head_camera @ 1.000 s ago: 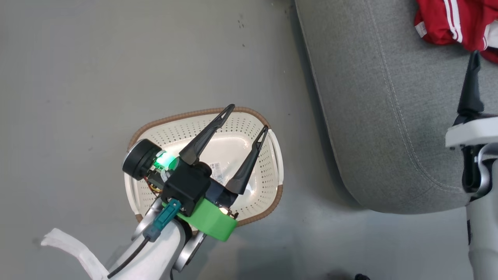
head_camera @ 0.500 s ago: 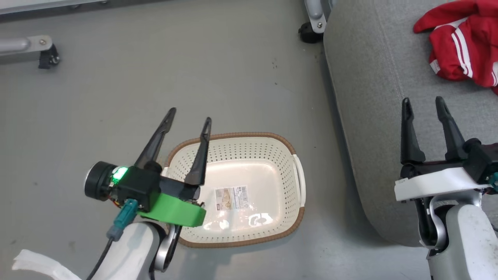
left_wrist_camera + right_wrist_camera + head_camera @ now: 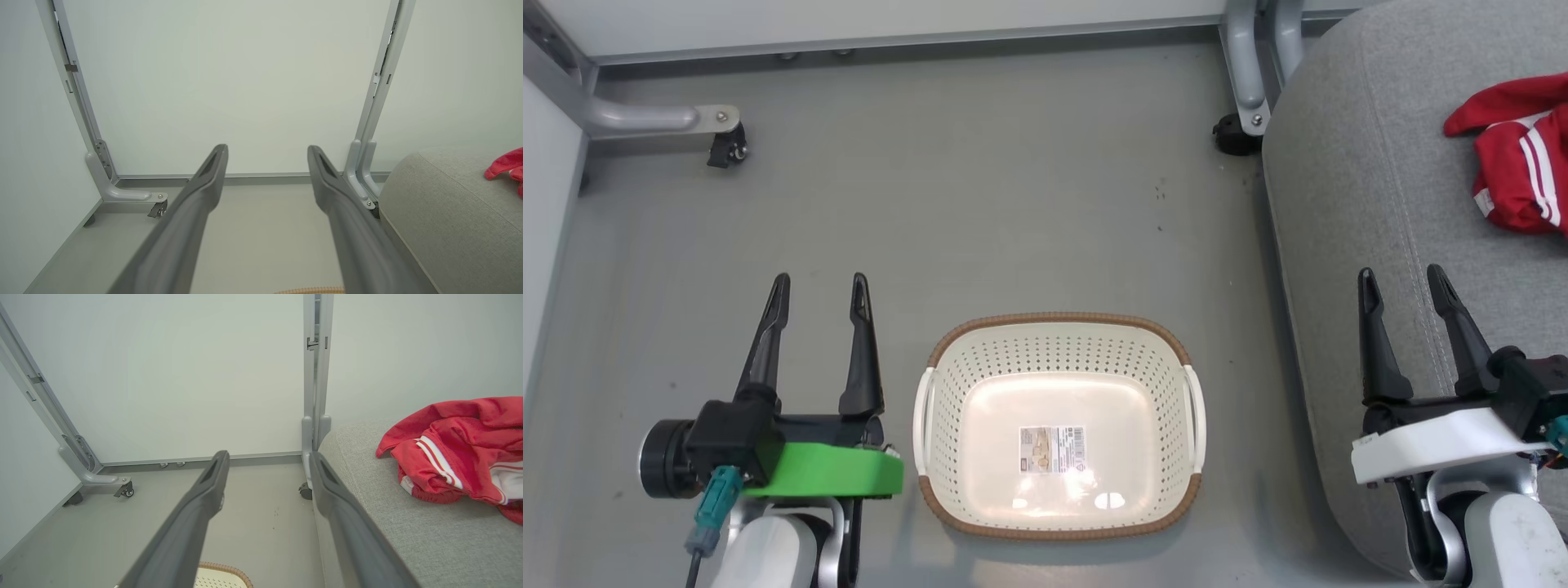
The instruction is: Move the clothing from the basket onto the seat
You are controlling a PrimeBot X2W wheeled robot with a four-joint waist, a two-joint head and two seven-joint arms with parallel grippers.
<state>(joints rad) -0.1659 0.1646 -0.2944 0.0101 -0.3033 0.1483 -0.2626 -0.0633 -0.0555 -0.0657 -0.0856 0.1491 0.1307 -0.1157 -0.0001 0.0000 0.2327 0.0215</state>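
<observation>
1. Grey floor (image 3: 1013, 204), white wall panels behind, metal frame legs (image 3: 662, 118) at the back corners.
2. Basket (image 3: 1058, 320): upright on the floor between the two arms. Nothing inside but the sticker label (image 3: 1052, 448) on its bottom.
3. Clothing (image 3: 1515, 184): red heap with white stripes, lying on the seat (image 3: 1356, 204) toward its right side, well apart from the basket. The head view cuts it at the frame edge. The right wrist view shows more of it: crumpled, with a white panel showing. Can't tell whether the heap is one garment or two.
4. Left gripper (image 3: 820, 283): fingers spread wide, nothing between them. It hovers over bare floor just beside the basket's left handle, pointing at the back wall.
5. Right gripper (image 3: 1401, 276): also wide and empty, over the near part of the seat, short of the clothing.
6. Step, my read: transfer looks finished. Basket is cleared, the load is on the cushion, and both arms sit in what looks like a park pose.
7. Next move, my read: no grasp needed. The one open check is the garment count, plus whether any fabric hangs off the seat's out-of-frame side. If it does, the right arm is closer: reach forward-right and close on a fold. Otherwise hold.
</observation>
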